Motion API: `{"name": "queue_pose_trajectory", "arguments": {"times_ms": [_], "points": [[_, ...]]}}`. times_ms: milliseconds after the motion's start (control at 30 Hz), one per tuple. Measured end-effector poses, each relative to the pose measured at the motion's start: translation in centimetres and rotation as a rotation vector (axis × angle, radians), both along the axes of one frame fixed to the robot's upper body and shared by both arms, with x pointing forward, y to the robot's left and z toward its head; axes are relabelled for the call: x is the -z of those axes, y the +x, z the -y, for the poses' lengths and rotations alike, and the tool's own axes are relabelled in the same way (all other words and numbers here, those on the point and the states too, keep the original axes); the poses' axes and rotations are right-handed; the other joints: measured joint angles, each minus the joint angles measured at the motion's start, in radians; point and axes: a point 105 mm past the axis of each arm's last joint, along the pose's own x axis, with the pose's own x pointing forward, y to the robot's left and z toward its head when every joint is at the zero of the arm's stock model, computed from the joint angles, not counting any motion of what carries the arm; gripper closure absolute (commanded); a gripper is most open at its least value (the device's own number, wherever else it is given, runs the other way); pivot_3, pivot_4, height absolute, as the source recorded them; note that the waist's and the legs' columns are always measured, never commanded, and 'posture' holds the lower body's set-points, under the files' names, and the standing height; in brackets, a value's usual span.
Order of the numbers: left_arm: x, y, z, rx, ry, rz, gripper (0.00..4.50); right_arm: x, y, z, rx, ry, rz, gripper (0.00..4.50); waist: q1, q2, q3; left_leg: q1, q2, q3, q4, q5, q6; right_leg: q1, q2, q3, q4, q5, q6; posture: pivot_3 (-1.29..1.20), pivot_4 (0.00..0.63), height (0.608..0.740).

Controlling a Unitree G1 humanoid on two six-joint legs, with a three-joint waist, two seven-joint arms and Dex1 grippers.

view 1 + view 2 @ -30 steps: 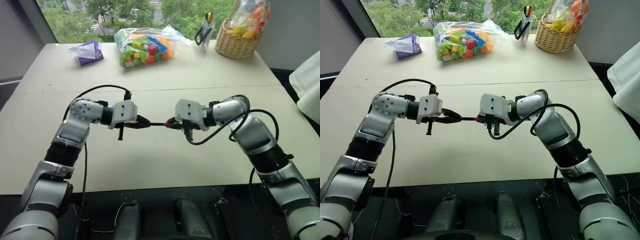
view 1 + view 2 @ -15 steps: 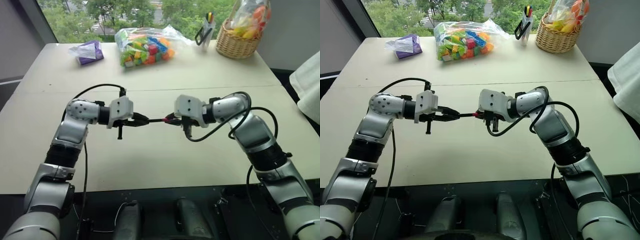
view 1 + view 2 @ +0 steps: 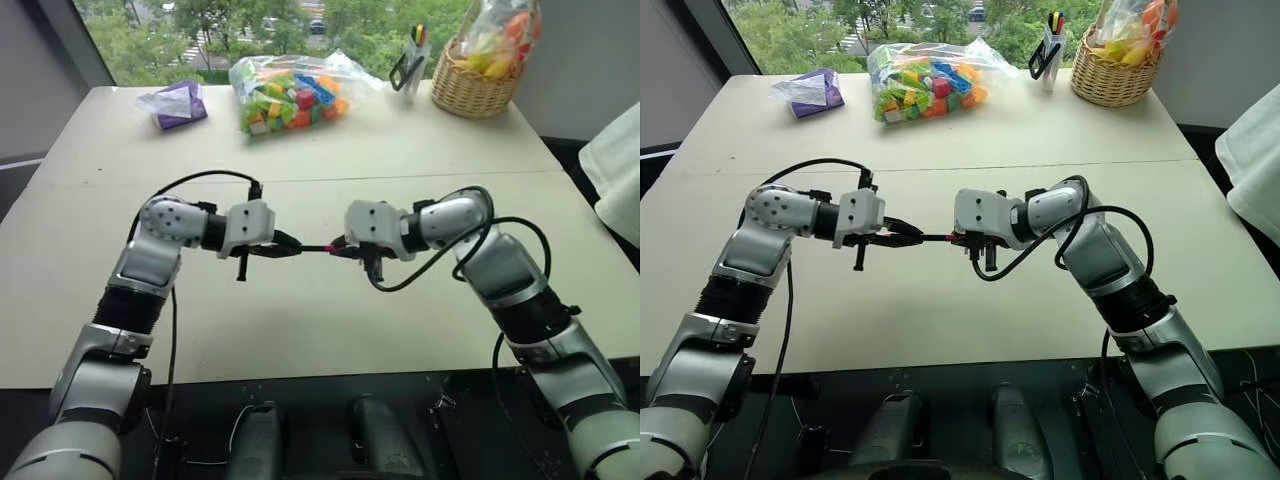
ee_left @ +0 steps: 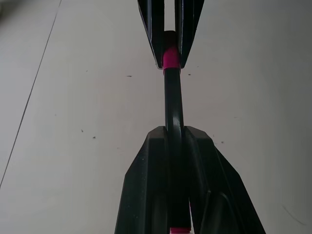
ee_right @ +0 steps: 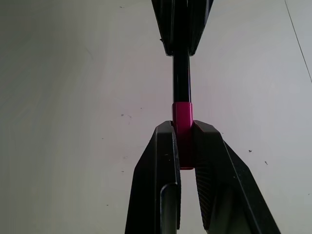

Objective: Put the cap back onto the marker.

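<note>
Right now your two tools meet tip to tip well above the surface (image 3: 300, 330), in the middle of the left eye frame. Your left tool (image 3: 288, 247) comes in from the left of that frame and is clamped shut on the marker (image 4: 173, 105), whose thin black barrel runs level between the two arms. In the left wrist view you can see the barrel pinched between the black fingers (image 4: 146, 185), with a thin pink band showing at the marker's rear end behind them.

Your right tool (image 3: 338, 247) comes in from the right of the frame and is closed on the cap (image 5: 183, 122), a short red-pink cylinder nipped between its fingertips (image 5: 163, 146). In the right wrist view the cap sits on the end of the black barrel and in line with it; you cannot tell from these frames how fully it is seated. Marker and cap hang clear of the surface, held by the tools alone.

Further back, along the top of the frame, you have a purple packet (image 3: 178, 103) at upper left, a clear bag of coloured blocks (image 3: 290, 92) at top centre, a small holder with pens (image 3: 411, 62) just right of it, and a wicker basket (image 3: 475, 90) with bagged contents at upper right. A white cloth (image 3: 615, 170) shows at the right edge.
</note>
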Motion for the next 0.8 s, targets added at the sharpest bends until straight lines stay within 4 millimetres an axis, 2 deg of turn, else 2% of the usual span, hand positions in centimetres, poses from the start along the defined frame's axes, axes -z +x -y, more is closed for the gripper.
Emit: {"name": "queue_pose_trajectory", "arguments": {"times_ms": [267, 367, 467, 533, 567, 700, 800], "points": [[0.1, 0.0, -0.2, -0.01, -0.003, -0.004, 4.5, 0.0, 0.1, -0.1, 0.004, 0.004, 0.006, 4.38, 0.0, 0.0, 0.0, 0.0, 0.0, 0.0, 0.0, 0.0, 0.0, 0.0, 0.0, 0.0, 0.0, 0.0, 0.0, 0.0, 0.15, 0.74], [0.3, -0.2, -0.1, -0.012, -0.014, -0.003, 4.5, 0.0, -0.1, -0.5, -0.029, 0.007, 0.019, 3.14, -0.001, 0.0, 0.0, 0.0, 0.0, 0.0, 0.0, 0.0, 0.0, 0.0, 0.0, 0.0, 0.0, 0.0, 0.0, 0.0, 0.15, 0.74], [0.3, -0.8, 0.7, 0.013, -0.041, 0.002, 4.5, 0.3, -0.8, -1.6, -0.088, 0.008, 0.021, 1.6, -0.001, 0.0, 0.0, 0.0, 0.0, 0.0, 0.0, 0.0, 0.0, 0.0, 0.0, 0.0, 0.0, 0.0, 0.0, 0.0, 0.15, 0.74], [0.4, -0.9, -0.2, -0.031, -0.04, -0.001, 4.5, 0.3, -0.6, -1.0, -0.081, -0.009, 0.033, 0.47, -0.002, 0.0, 0.0, 0.0, 0.0, 0.0, 0.0, 0.0, 0.0, 0.0, 0.0, 0.0, 0.0, 0.0, 0.0, 0.0, 0.15, 0.74], [0.6, -1.0, -0.9, -0.062, -0.042, -0.012, 4.5, 0.3, -0.3, -0.4, -0.063, -0.02, 0.038, 0.06, -0.002, 0.0, 0.0, 0.0, 0.0, 0.0, 0.0, 0.0, 0.0, 0.0, 0.0, 0.0, 0.0, 0.0, 0.0, 0.0, 0.15, 0.74], [1.9, -1.2, -3.4, -0.192, -0.034, -0.051, 4.5, -0.5, 0.6, 1.5, 0.001, -0.023, 0.064, 0.06, -0.001, 0.0, 0.0, 0.0, 0.0, 0.0, 0.0, 0.0, 0.0, 0.0, 0.0, 0.0, 0.001, 0.0, 0.0, 0.0, 0.15, 0.74], [1.9, -1.1, -4.8, -0.302, -0.058, -0.049, 4.5, -0.9, 0.8, 2.3, 0.031, 0.002, 0.065, 0.06, 0.0, 0.0, 0.0, 0.0, 0.0, 0.0, 0.0, 0.0, 0.0, 0.0, -0.001, 0.0, 0.001, 0.0, 0.0, 0.0, 0.15, 0.74]]}}
